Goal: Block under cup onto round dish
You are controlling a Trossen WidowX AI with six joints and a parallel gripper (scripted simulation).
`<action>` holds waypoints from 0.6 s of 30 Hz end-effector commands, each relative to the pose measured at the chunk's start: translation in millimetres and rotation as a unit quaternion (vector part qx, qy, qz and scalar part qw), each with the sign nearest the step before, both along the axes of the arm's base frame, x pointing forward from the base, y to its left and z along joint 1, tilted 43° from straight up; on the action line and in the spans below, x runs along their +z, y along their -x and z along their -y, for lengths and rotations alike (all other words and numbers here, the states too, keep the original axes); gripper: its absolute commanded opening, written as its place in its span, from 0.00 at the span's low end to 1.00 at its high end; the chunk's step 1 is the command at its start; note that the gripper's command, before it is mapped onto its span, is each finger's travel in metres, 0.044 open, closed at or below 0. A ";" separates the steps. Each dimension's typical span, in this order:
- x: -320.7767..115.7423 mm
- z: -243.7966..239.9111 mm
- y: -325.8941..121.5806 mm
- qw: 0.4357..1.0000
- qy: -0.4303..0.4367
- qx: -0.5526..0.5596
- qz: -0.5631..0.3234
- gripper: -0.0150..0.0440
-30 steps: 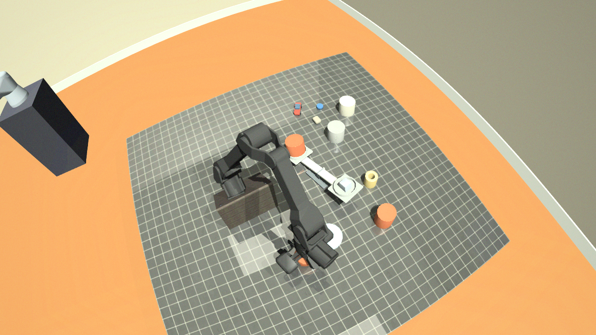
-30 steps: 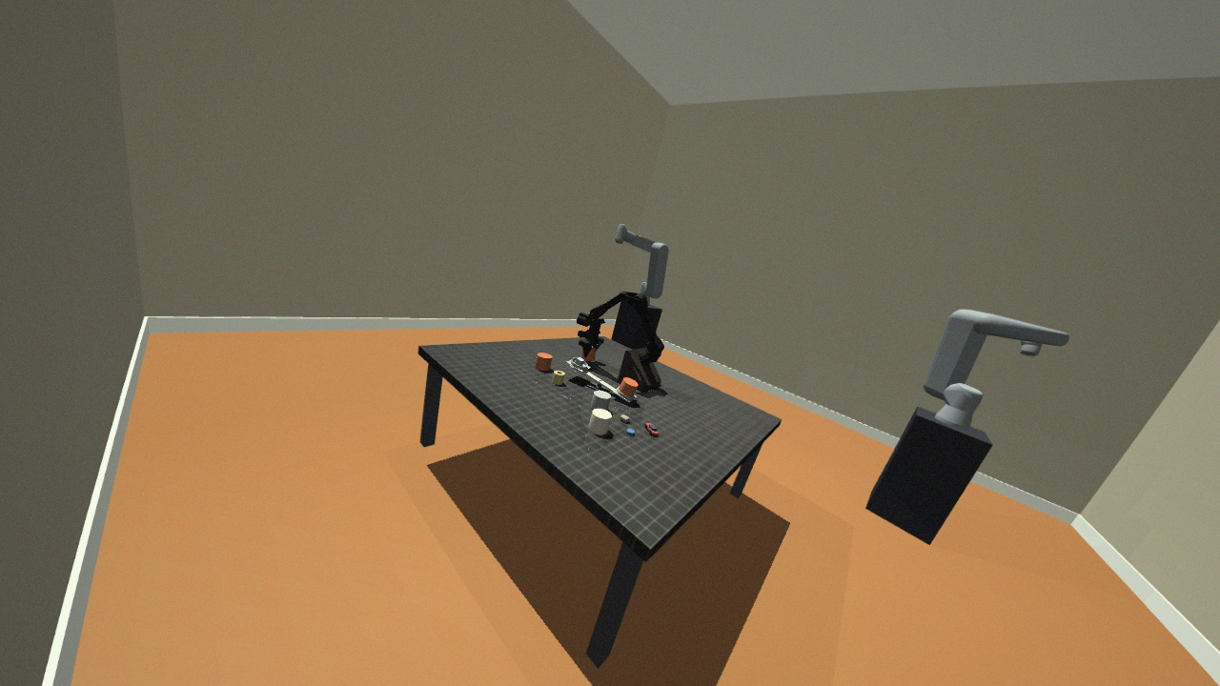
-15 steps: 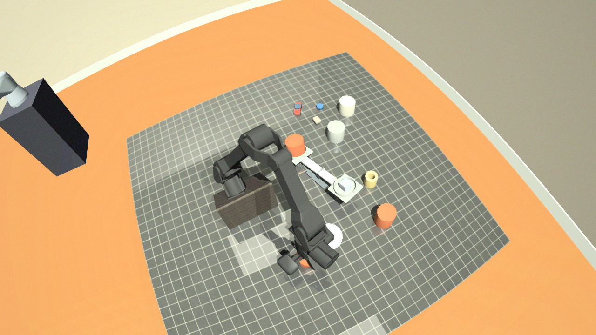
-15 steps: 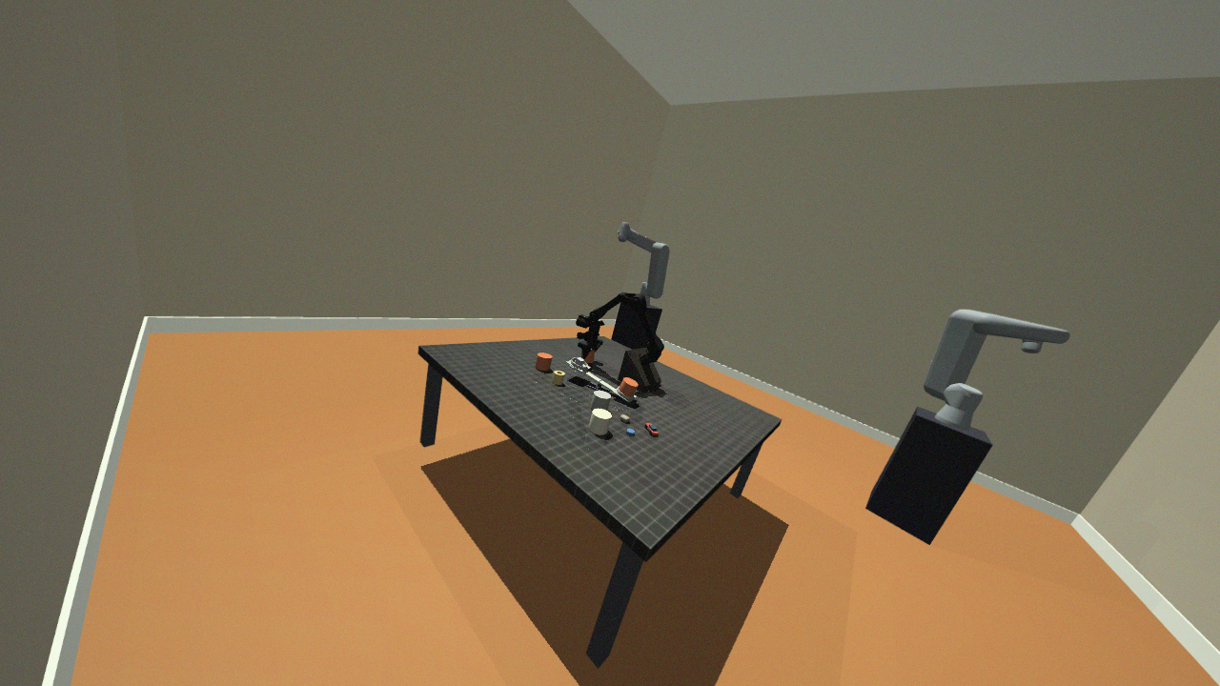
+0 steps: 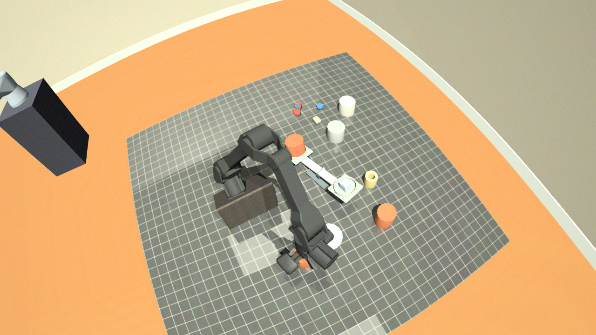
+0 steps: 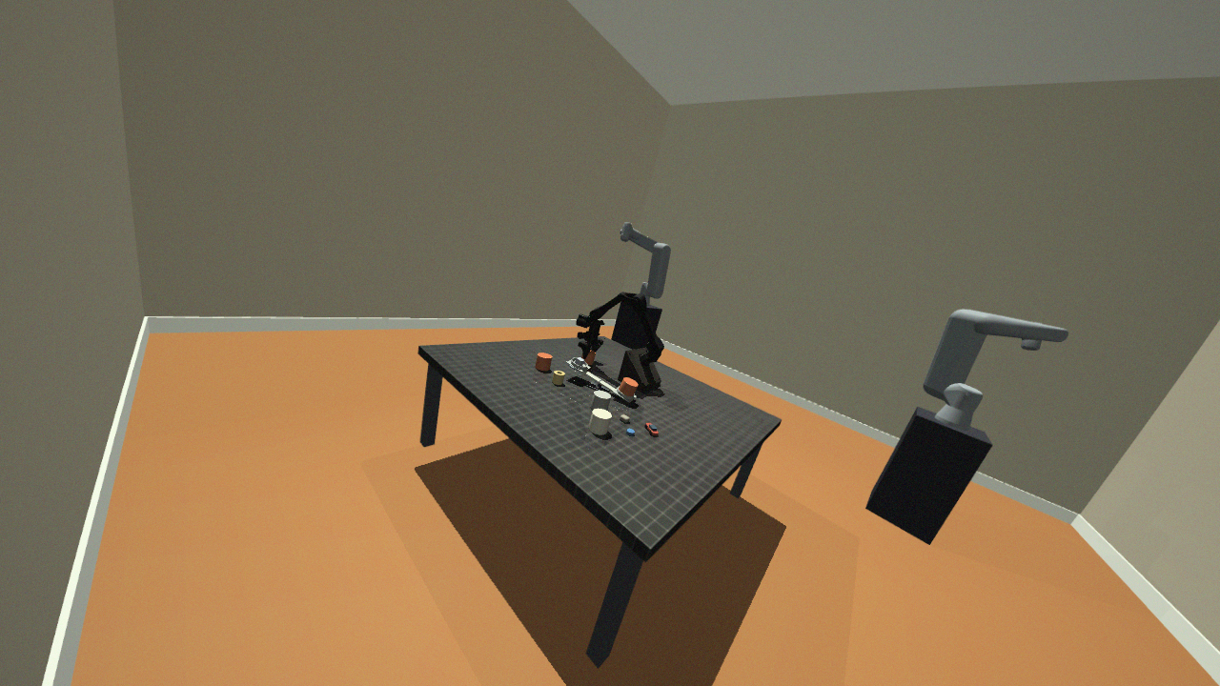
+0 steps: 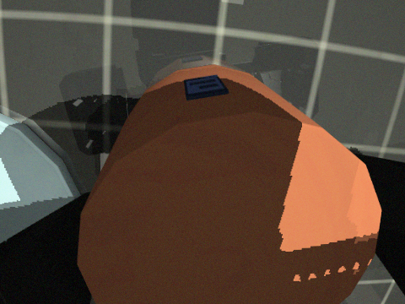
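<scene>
Orange flooring (image 5: 91, 250) (image 6: 255, 477) surrounds a dark, gridded table (image 5: 416, 187) (image 6: 648, 494). Directions below refer to the table as seen from the top.

Tool status: the tool (image 5: 306, 260) (image 6: 590, 352) (image 7: 216, 185) stands apart, its fingers spread either side of the removed orange cup (image 5: 305, 264) (image 6: 591, 359) (image 7: 202, 181) without clamping it. Whether the cup stands fully upright cannot be confirmed. The cup is just beside the dish (image 5: 335, 236) (image 7: 34, 162), on the side toward the table's near edge.

Block status: the pale block (image 5: 345, 184) rests exposed on the pan of the balance (image 5: 321, 170) (image 6: 599, 380) nearer the table's right corner. The other cup (image 5: 294, 145) (image 6: 628, 386) covers the opposite pan, toward the far corner.

Governing relation: the block lies from the tool toward the far corner and slightly toward the right edge, beyond the dish. It appears roughly cubic, so no long axis dictates the grasp.

Next move, as judged: raise the tool straight up until the fingers clear the removed cup, then traverse past the dish to the block. Caution: a sideways departure could drag the cup onto the dish; a low approach could rock the balance and disturb the other cup.
</scene>
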State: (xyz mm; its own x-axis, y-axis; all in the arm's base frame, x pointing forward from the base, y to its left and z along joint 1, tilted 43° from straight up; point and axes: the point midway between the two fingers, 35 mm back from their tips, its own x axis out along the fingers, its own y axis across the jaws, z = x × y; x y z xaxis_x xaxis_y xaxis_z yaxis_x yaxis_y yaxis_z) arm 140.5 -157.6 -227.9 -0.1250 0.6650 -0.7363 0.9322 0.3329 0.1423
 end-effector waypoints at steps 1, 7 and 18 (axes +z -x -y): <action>26.0 27.2 -6.1 1.000 0.007 -0.001 0.004 1.00; 35.3 34.8 -7.2 1.000 0.008 -0.001 0.004 1.00; 83.6 14.1 -113.0 0.999 0.036 0.002 0.002 0.69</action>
State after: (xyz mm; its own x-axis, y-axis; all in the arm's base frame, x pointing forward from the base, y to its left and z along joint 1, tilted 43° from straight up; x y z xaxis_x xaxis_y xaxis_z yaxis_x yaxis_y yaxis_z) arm 211.5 -182.8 -167.1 -0.1311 0.6283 -0.7669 0.9331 0.3395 0.1186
